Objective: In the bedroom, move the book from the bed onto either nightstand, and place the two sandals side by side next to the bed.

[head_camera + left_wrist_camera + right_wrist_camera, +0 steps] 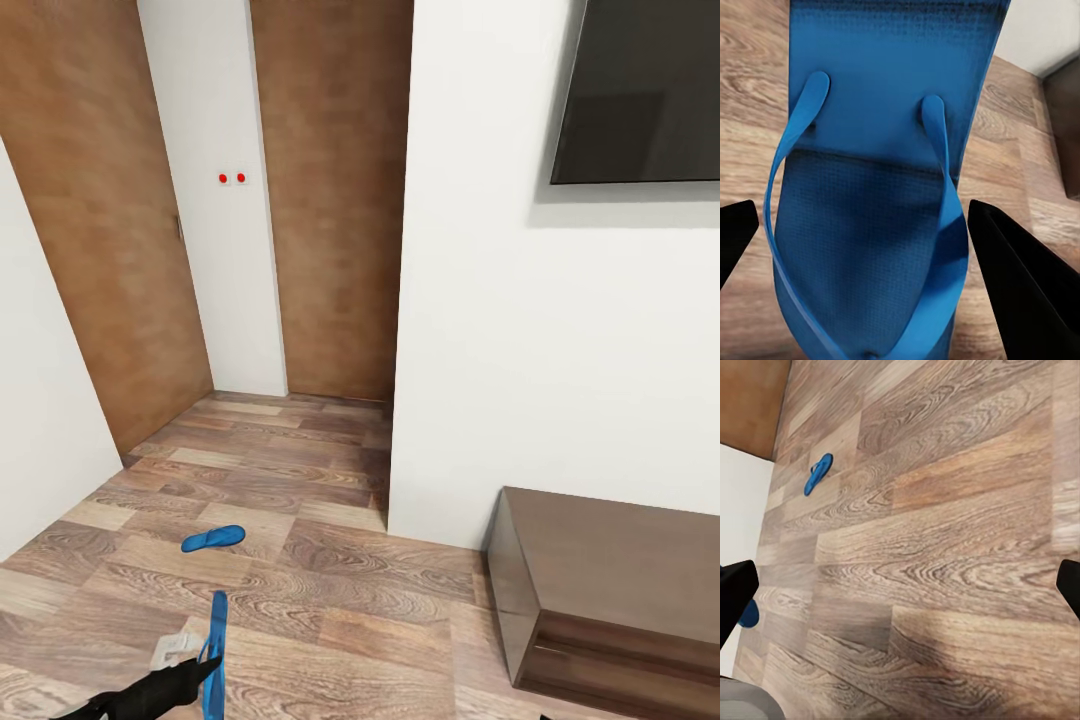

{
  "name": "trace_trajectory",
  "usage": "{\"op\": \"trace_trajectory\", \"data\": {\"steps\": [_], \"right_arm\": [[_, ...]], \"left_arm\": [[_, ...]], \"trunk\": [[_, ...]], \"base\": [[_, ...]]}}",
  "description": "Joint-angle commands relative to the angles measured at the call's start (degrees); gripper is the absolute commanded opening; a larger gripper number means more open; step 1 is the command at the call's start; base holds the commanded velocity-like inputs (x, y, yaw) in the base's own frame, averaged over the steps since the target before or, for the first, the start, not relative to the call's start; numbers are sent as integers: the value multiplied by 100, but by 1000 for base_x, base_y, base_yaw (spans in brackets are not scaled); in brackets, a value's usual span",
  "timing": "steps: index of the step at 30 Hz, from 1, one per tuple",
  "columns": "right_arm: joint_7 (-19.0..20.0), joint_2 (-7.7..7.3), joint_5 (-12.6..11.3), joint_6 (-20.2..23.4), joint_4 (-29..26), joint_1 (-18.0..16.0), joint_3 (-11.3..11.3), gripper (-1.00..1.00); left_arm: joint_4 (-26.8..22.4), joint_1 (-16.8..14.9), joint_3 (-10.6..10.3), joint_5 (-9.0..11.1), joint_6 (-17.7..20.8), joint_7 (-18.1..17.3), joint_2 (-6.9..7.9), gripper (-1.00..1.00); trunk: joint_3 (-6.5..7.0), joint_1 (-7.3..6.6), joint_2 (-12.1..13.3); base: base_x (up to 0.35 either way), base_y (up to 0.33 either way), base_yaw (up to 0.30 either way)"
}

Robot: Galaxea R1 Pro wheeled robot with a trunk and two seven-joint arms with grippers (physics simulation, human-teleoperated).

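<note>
One blue sandal [212,539] lies flat on the wood-plank floor [330,610], ahead and to the left; in the right wrist view this sandal [818,474] appears small and far off. The other sandal [216,648] hangs upright, edge-on, with my left gripper [203,670] shut on it. In the left wrist view this held sandal [870,150] shows its straps between the black fingers [1020,277]. My right gripper [900,589] is open above bare floor, nothing between its fingers. The bed, the book and the nightstands are out of view.
A long dark glossy bench-like cabinet [610,590] stands against the white wall at the right, under a wall-mounted dark screen [640,90]. A white wall corner [400,450] juts out ahead. Brown wooden doors [330,200] close off a short alcove behind the lying sandal.
</note>
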Motion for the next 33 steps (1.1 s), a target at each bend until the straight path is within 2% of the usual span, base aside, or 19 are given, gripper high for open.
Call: {"op": "trace_trajectory", "data": {"steps": [1,9,23,33], "right_arm": [[15,0,-40,56,3,-4,-9,100],[23,0,-40,-61,-5,-4,-15,100],[25,-3,-40,-93,-4,-6,-7,100],[18,-4,-40,-93,-4,-6,-15,100]], "left_arm": [[4,-4,50,-63,-32,-22,-2,-100],[203,-4,52,-62,-37,-18,-22,-100],[244,-4,53,-63,-41,-11,-21,-100],[250,-4,53,-63,-41,-11,-21,-100]], "trunk": [[-6,-1,-2],[-4,-1,-2],[-2,-1,-2],[-2,-1,-2]], "base": [[0,0,0],[0,0,0],[0,0,3],[0,0,167]]}}
